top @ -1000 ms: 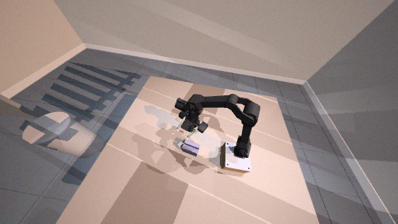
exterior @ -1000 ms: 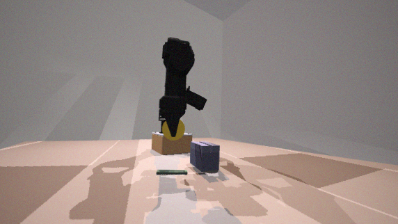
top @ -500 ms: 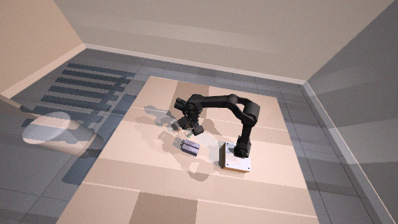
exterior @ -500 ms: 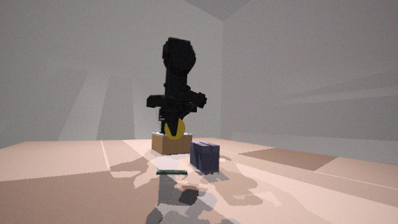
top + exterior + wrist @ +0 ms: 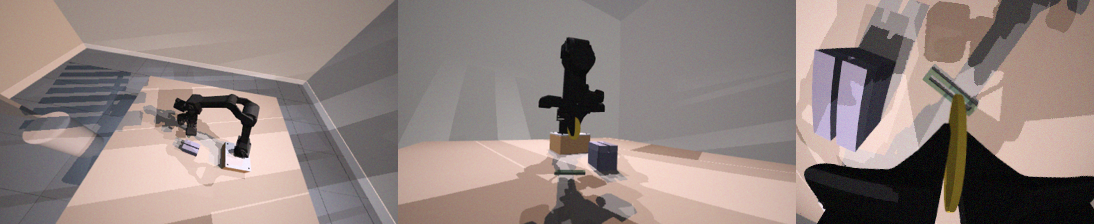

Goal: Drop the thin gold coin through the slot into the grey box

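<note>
Pinching the coin (image 5: 953, 156) edgewise — fingers seemingly near-closed.

So the gripper (image 5: 953, 183) is clamped on the gold coin (image 5: 954, 152), seen edge-on, sticking up between the two black fingers. Just past the coin's top edge, down on the desk (image 5: 1049, 83), sits the green holder (image 5: 950, 91), turned at an angle. Off to the gripper's left there's the grey box (image 5: 845, 96) with its dark slot (image 5: 837, 99) running down the lid.
</note>
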Controlling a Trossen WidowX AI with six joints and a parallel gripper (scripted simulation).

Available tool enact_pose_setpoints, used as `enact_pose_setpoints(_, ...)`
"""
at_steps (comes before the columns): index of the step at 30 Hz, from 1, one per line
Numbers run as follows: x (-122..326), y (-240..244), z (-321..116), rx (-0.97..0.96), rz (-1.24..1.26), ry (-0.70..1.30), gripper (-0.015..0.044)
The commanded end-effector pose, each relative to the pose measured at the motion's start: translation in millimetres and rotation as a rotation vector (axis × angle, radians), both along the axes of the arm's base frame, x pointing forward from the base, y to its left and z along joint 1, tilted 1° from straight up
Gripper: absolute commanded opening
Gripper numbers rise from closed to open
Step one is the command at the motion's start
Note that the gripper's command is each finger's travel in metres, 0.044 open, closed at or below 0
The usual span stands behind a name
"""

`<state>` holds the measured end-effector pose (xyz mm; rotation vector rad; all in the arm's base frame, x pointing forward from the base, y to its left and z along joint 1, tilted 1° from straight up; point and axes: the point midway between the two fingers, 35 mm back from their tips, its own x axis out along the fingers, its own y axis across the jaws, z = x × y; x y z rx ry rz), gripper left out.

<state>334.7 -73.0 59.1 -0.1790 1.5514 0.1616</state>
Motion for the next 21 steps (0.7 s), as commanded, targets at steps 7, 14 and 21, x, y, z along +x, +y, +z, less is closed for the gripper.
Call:
enact_pose_setpoints(7, 2.9, 0.7, 1.8, 0.002, -0.302, -0.008, 0.0000)
enact_pose_setpoints(14, 2.5, 4.6, 1.8, 0.002, -0.307, -0.008, 0.0000)
enact_pose_setpoints(21, -0.1, 23.0, 1.7, 0.004, -0.308, -0.007, 0.0000)
